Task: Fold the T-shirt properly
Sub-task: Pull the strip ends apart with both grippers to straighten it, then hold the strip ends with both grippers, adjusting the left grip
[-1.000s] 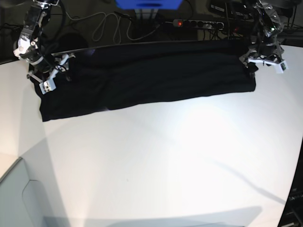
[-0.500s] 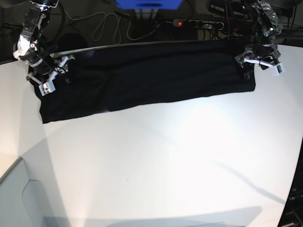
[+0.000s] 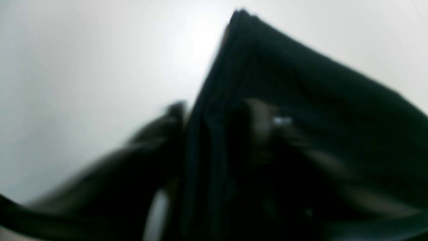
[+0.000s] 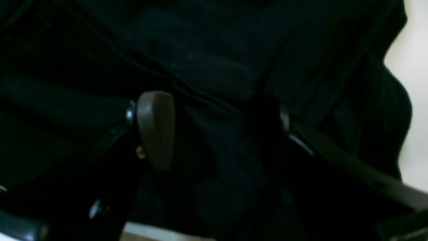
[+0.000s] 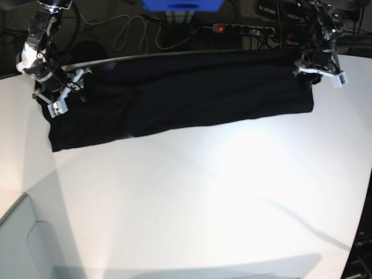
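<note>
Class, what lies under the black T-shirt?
The white table carries the T-shirt; its bare surface shows in front. Whatever is beneath the cloth is covered and cannot be seen.

The T-shirt (image 5: 186, 93) shows plain black all over, with no print visible, on a white table (image 5: 203, 197). Behind it sit a blue box (image 5: 181, 4), a black power strip (image 5: 244, 28) with a red light, and a pale grey cable (image 5: 136, 29).
</note>
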Tool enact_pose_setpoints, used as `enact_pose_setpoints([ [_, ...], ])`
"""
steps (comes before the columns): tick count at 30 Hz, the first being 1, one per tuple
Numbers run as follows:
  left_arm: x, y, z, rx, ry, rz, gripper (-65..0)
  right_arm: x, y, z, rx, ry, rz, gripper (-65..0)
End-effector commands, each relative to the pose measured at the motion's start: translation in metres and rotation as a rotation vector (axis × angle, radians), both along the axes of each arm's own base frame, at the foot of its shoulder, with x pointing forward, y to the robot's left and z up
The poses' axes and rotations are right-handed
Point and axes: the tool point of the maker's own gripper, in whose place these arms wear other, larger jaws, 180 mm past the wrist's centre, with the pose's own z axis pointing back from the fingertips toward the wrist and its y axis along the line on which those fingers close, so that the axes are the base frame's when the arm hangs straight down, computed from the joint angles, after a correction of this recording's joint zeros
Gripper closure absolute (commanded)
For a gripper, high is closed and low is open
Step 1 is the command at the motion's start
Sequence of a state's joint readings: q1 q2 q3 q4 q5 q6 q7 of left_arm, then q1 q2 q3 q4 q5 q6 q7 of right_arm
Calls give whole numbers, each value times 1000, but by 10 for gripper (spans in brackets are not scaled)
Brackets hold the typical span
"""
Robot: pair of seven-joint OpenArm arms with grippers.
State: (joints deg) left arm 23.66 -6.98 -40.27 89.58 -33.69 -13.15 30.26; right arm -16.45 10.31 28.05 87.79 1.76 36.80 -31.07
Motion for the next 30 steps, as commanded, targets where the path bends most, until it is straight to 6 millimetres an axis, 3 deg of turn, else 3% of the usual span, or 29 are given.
enact_pose_setpoints([
  [1,5,4,9,14,-33,-5,-112,-20,-7,-13,-57,102,26,-368],
  [2,4,4,9,14,-32,-2,-35,-20,-7,-13,-57,102,26,-368],
  [3,4,5,8,17,-28,2,0,-20,-7,-13,-57,102,26,-368],
  [15,6,9,12,34,-29,-4,0,-21,-7,-14,-57,105,26,-368],
  [23,31,25,34,88,-84,-26,0,-23,-7,-14,-58,108,26,-368],
  [30,36,24,34,82,-93,-25,0,-23,-7,-15,-58,110,26,-368],
])
